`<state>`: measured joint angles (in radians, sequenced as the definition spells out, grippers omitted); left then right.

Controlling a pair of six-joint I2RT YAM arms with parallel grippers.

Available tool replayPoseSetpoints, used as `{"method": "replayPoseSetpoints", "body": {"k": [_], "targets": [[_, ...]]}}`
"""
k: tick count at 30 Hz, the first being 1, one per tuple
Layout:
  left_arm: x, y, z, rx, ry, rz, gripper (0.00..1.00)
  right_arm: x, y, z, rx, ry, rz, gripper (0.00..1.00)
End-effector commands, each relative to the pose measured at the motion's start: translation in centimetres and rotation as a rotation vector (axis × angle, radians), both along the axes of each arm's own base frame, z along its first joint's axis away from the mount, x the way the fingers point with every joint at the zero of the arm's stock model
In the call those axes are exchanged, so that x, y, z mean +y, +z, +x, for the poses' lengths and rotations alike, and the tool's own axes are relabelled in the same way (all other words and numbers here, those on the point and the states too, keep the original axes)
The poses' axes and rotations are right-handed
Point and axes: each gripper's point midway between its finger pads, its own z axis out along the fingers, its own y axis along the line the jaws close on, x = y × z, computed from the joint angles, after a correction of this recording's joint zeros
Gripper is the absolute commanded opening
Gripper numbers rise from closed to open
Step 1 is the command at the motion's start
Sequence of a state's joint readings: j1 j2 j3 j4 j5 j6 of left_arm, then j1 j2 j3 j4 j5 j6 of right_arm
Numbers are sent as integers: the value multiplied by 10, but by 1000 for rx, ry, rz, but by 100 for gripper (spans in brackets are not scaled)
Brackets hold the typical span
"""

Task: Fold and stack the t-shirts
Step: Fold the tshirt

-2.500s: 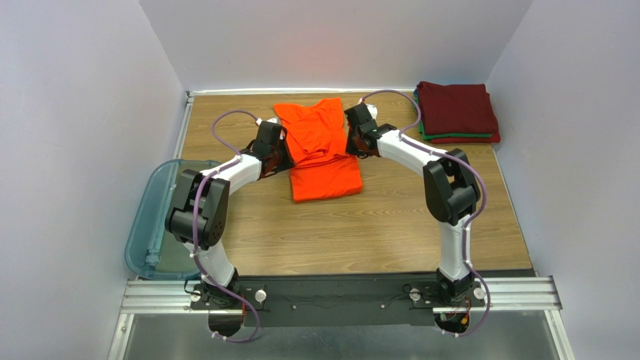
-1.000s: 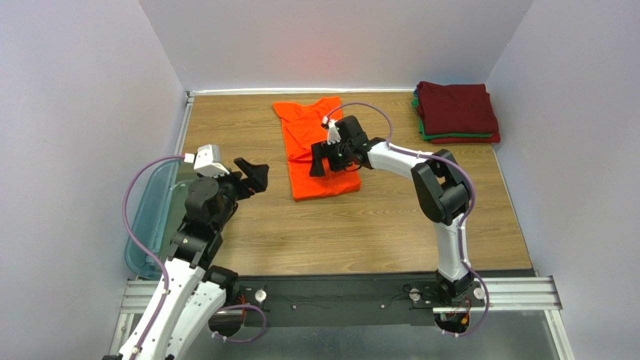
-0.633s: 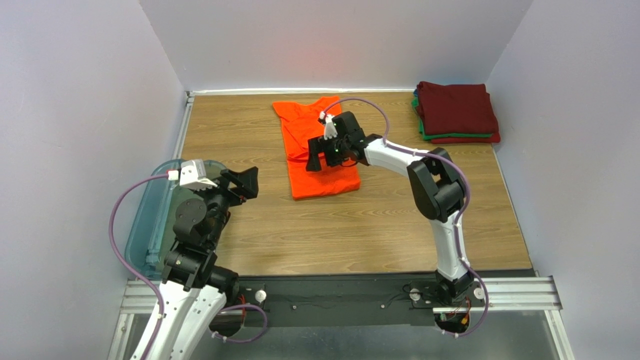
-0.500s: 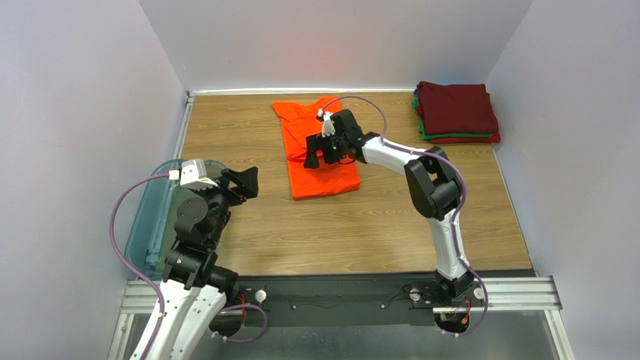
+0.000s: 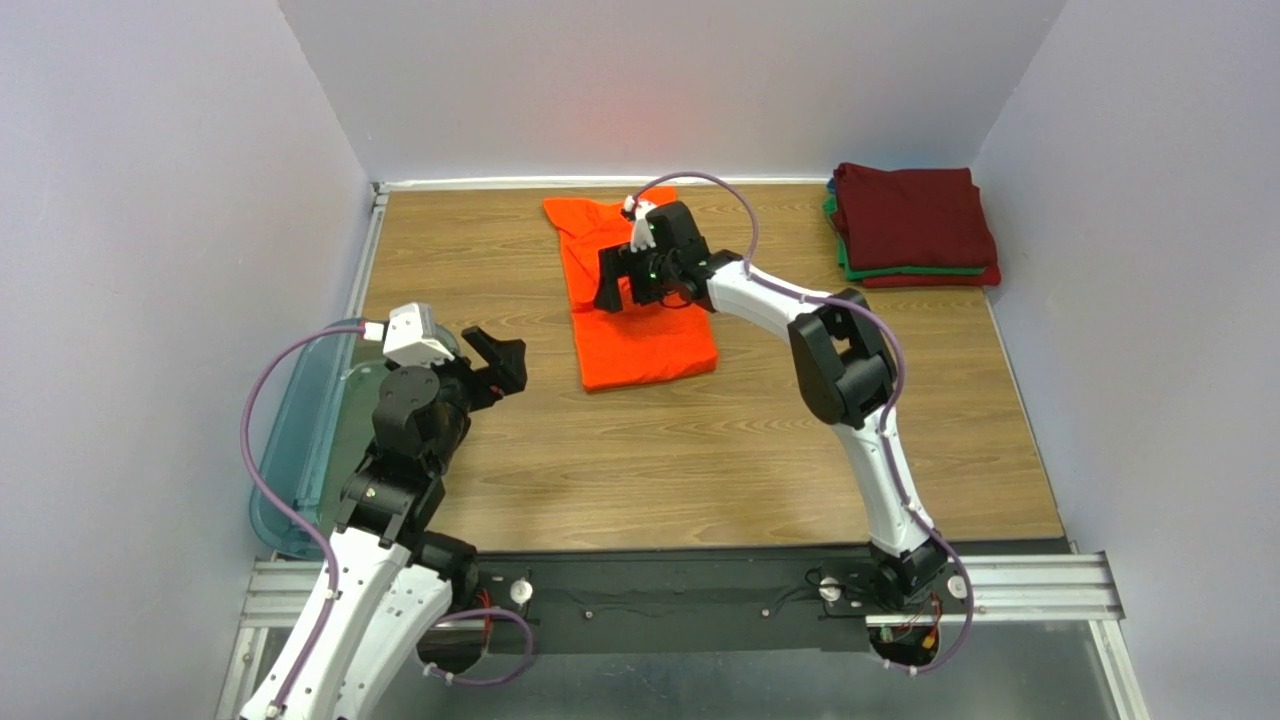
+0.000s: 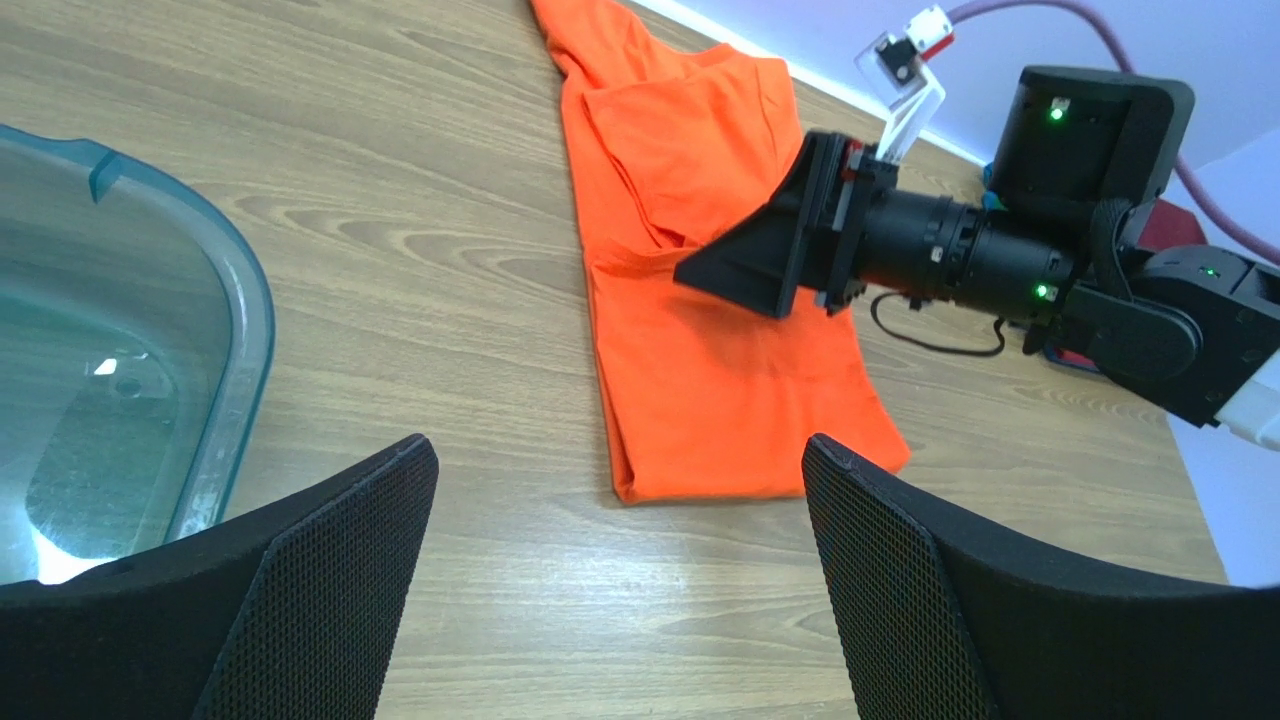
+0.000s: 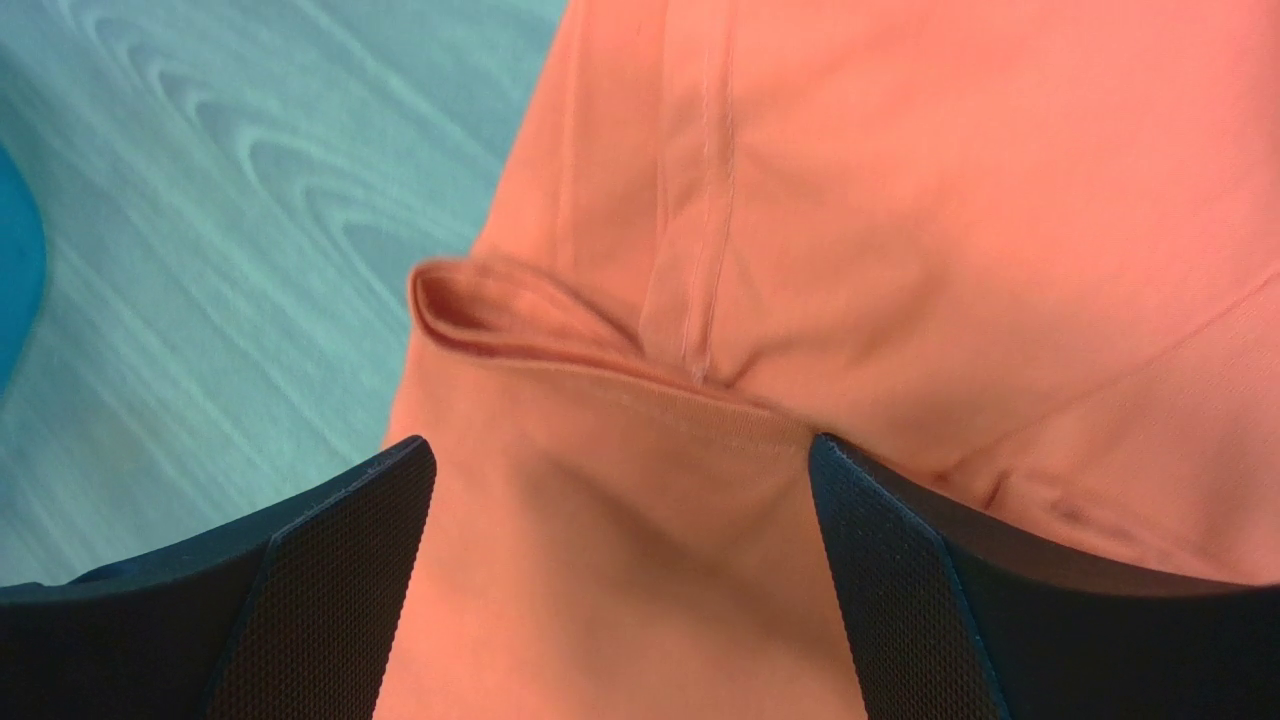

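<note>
The orange t-shirt (image 5: pixel 646 333) lies partly folded in the middle of the table, its near half a flat rectangle and its far half rumpled. My right gripper (image 5: pixel 609 282) hangs open low over the shirt's middle. In the right wrist view its jaws (image 7: pixel 619 458) straddle orange cloth (image 7: pixel 932 225) just behind a folded hem. My left gripper (image 5: pixel 504 360) is open and holds nothing, raised above bare wood left of the shirt. The left wrist view looks between its fingers (image 6: pixel 619 450) at the shirt (image 6: pixel 706 360). A stack of folded t-shirts (image 5: pixel 914 222), maroon on top, sits at the far right corner.
The blue-grey plastic bin (image 5: pixel 293 450) sits at the table's left edge beside my left arm, its rim (image 6: pixel 241 315) close to the left finger. White walls close in the back and both sides.
My right gripper has slid up the shirt toward the far left. My left arm drew back toward the bin, then swung slightly right. Both grippers stayed open.
</note>
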<state>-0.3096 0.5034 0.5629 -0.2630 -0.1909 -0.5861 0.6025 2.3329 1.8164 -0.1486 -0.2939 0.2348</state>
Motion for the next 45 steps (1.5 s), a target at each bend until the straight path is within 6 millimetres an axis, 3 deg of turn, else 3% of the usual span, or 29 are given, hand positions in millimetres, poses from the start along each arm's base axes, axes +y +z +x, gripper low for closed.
{"method": "replayPoseSetpoints", "body": {"k": [1, 4, 7, 9, 12, 14, 15, 16, 19, 20, 21, 23, 25, 26, 27, 28, 31, 32, 33, 36, 39, 42, 43, 45], "targets": [[5, 10, 0, -6, 30, 2, 98, 3, -9, 21, -27, -70, -7, 100], [5, 9, 0, -3, 31, -4, 98, 4, -10, 29, -30, -99, -3, 100], [5, 8, -1, 4, 33, -2, 98, 8, 2, 30, -41, -92, 21, 100], [4, 7, -1, 10, 26, 1, 98, 8, 11, 29, -56, -87, 27, 100], [4, 17, -1, -10, 16, 20, 98, -1, 41, 31, -105, -124, 29, 100], [2, 18, 0, -6, 12, -4, 98, -16, 61, 27, -122, -191, 26, 100], [-7, 20, -1, -11, -34, -15, 98, -28, 50, 20, -101, -224, -4, 100], [-12, 21, -1, -15, -64, -17, 98, -32, 73, 17, -117, -253, 27, 100], [-33, 13, 1, 19, -162, -55, 98, -52, 82, 4, -113, -320, 15, 100], [-37, 9, 2, 36, -177, -61, 98, -66, 67, -6, -79, -369, -14, 100], [-45, 1, 5, 72, -205, -77, 98, -73, 91, -12, -106, -390, 12, 100], [-49, -8, 9, 108, -209, -100, 98, -94, 79, -29, -72, -455, -11, 100], [-62, -17, 13, 131, -252, -140, 98, -110, 92, -43, -77, -499, 7, 100], [-66, -30, 14, 158, -265, -152, 98, -121, 76, -56, -40, -523, -14, 100], [-71, -30, 16, 148, -282, -174, 98, -128, 73, -62, -31, -542, -16, 100], [-76, -34, 15, 157, -296, -197, 98, -137, 85, -67, -48, -573, 2, 100], [-84, -68, 17, 241, -292, -205, 98, -160, 58, -94, 23, -613, -19, 100], [-86, -76, 17, 268, -292, -206, 98, -160, 64, -94, 18, -616, -2, 100], [-89, -76, 21, 263, -288, -210, 98, -167, 52, -103, 41, -622, -19, 100], [-107, -92, 22, 305, -320, -198, 98, -172, 53, -112, 53, -630, -4, 100], [-105, -112, 29, 361, -285, -162, 94, -177, 51, -119, 62, -634, 0, 100], [-104, -130, 36, 398, -258, -142, 86, -179, 49, -126, 75, -633, 3, 100], [-105, -135, 36, 413, -265, -138, 77, -180, 48, -128, 87, -638, 10, 100], [-106, -149, 39, 455, -256, -121, 70, -181, 47, -132, 100, -642, 19, 100]]}}
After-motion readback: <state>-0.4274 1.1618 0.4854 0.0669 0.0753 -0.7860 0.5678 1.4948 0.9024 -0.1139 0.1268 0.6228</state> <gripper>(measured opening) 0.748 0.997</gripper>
